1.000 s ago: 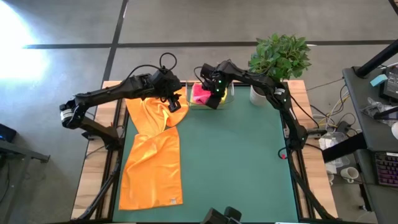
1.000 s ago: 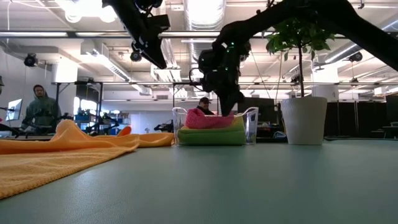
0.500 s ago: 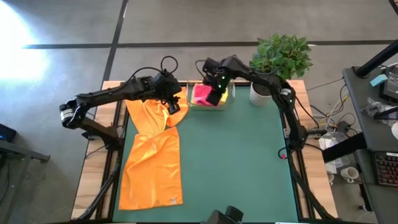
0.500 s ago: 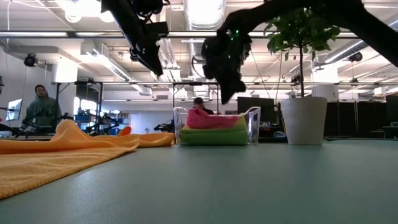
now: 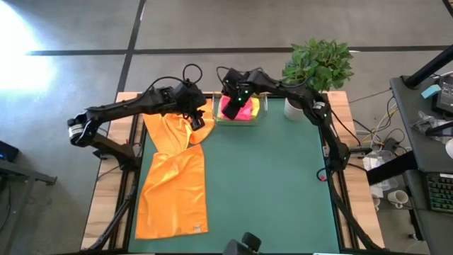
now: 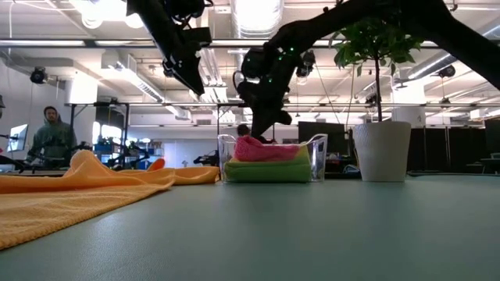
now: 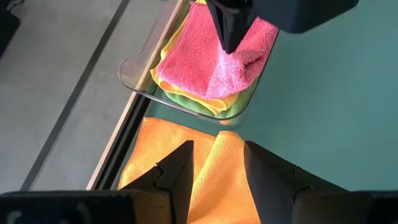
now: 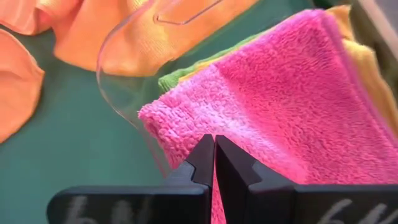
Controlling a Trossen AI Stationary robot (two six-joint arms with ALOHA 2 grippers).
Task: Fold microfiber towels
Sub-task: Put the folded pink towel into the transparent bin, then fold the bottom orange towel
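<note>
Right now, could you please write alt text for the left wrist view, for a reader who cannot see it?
A clear plastic tray holds a stack of towels, the pink towel on top, with the right hand, shut, holding its tip just above the pink towel. Nearer, the left hand hovers open above an orange towel on the green table.
</note>
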